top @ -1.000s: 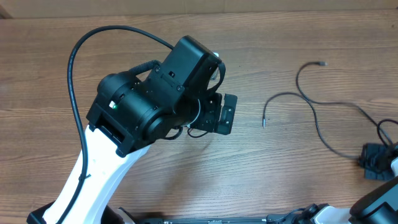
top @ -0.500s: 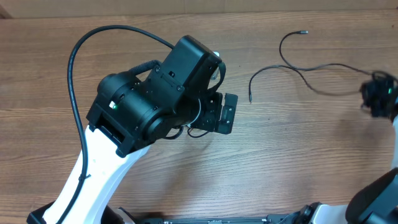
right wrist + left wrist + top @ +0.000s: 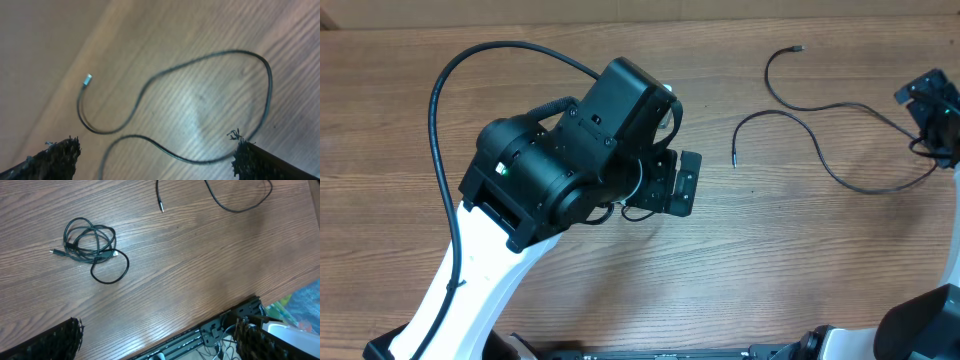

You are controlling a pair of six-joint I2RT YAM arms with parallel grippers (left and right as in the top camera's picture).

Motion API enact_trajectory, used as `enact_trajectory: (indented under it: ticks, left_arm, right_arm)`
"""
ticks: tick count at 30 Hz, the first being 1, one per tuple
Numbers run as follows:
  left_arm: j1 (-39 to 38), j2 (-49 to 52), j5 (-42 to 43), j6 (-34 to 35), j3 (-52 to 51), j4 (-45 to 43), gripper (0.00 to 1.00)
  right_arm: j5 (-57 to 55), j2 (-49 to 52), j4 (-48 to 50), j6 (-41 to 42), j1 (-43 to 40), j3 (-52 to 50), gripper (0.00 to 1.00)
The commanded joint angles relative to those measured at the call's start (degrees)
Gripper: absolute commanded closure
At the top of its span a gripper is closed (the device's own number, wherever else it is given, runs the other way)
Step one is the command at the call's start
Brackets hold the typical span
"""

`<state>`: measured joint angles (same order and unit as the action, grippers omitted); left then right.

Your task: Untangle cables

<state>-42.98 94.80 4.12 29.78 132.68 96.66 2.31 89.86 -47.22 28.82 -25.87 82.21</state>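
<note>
A small coiled bundle of thin black cables [image 3: 90, 242] lies on the wood table in the left wrist view; my left arm [image 3: 570, 150] hides it from overhead. My left gripper [image 3: 160, 345] hangs open well above the table, holding nothing. A separate long cable [image 3: 865, 189] lies spread in loose curves at the right, with one plug [image 3: 798, 47] toward the far edge and its other end [image 3: 734, 160] nearer the middle. My right gripper [image 3: 926, 110] hovers open over that cable's looped part [image 3: 220, 53], its fingertips apart on either side and not touching it.
The table's near edge and a black rail with wiring [image 3: 225, 327] run below the left gripper. The far table edge [image 3: 60, 65] is close to the loose cable's plug [image 3: 87, 79]. Bare wood [image 3: 800, 270] separates the two arms.
The right gripper carried one cable from the near right toward the far right, then opened and let it go. The cable now lies loose. The left arm has not moved.
</note>
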Motion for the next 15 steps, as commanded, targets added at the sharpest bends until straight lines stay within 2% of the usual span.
enact_trajectory:
  ticks: [1,5,9,11,15]
  left_arm:
    - [0.2,0.5,0.4,-1.0,-0.2,0.1,0.0]
    - [0.2,0.5,0.4,-1.0,-0.2,0.1,0.01]
    - [0.2,0.5,0.4,-1.0,-0.2,0.1,0.0]
    - [0.2,0.5,0.4,-1.0,-0.2,0.1,0.0]
    - [0.2,0.5,0.4,-1.0,-0.2,0.1,0.01]
  right_arm:
    - [2.6,1.3,0.0,-2.9,0.1,-2.5,0.0]
    - [11.0,3.8,-0.9,-8.2,1.5,-3.7,0.0]
    - [9.4,6.7,-3.2,-8.0,4.2,-4.7,0.0]
    - [5.1,8.3,-5.2,-5.7,5.0,-5.1,0.0]
    - [-2.3,11.8,-9.1,4.2,5.3,-5.1,0.0]
